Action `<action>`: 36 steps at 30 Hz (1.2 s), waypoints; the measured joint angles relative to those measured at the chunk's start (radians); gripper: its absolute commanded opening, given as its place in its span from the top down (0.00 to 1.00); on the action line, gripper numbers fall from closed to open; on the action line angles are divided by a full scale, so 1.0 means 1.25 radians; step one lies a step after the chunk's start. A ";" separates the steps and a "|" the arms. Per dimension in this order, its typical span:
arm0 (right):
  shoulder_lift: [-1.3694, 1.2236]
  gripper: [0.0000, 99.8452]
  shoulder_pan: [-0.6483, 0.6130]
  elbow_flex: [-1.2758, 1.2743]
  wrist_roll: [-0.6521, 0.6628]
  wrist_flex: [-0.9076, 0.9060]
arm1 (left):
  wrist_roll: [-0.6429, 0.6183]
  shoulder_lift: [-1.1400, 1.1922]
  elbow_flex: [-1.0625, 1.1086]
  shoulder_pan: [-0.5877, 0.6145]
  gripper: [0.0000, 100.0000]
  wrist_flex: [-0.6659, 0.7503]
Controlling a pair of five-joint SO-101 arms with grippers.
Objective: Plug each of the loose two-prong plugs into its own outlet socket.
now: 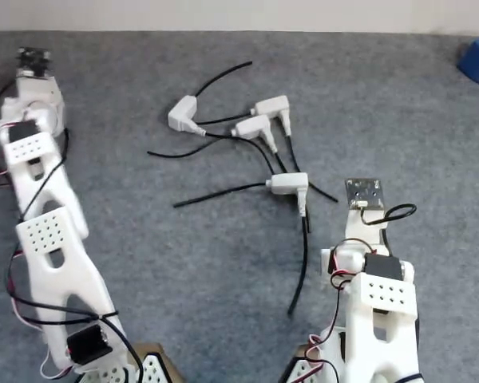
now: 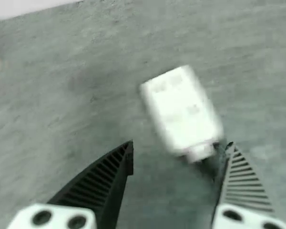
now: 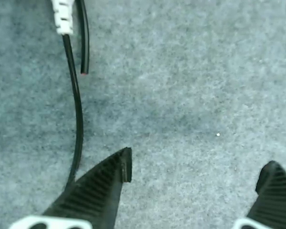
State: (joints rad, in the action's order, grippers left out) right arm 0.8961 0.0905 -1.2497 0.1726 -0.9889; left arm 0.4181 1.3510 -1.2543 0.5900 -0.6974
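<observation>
The left gripper (image 2: 178,144) is part open — a white socket block (image 2: 181,109) (blurry) lies just ahead, its long side slanting toward one fingertip. The right gripper (image 3: 199,157), spread wide, is farther from the nearest plug (image 1: 289,183).

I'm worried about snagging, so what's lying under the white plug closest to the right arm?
A black cable seems to pass beneath that plug, over grey carpet, showing on both sides. The stretch under the plug body is covered, so it may not be one cable.
</observation>
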 measured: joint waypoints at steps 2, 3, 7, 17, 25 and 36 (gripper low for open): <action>0.000 0.61 0.000 0.000 0.000 0.000 | 0.002 0.001 -0.017 0.016 0.71 -0.002; 0.000 0.61 0.000 0.000 0.000 0.000 | 0.004 0.002 -0.031 0.025 0.71 -0.011; 0.000 0.61 0.000 0.000 0.000 0.000 | 0.004 0.002 -0.117 0.032 0.71 -0.075; 0.000 0.61 0.000 0.000 0.000 0.000 | 0.004 0.002 -0.099 0.026 0.72 -0.103; 0.000 0.61 -0.017 0.000 0.000 0.000 | 0.002 0.000 -0.012 0.011 0.72 -0.064; 0.000 0.61 -0.018 0.000 0.000 0.000 | 0.005 -0.004 0.036 -0.015 0.99 -0.018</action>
State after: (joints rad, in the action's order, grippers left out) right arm 0.8961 0.0675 -1.2497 0.1726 -0.9889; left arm 0.4242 1.3464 -1.2098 0.5715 -0.7204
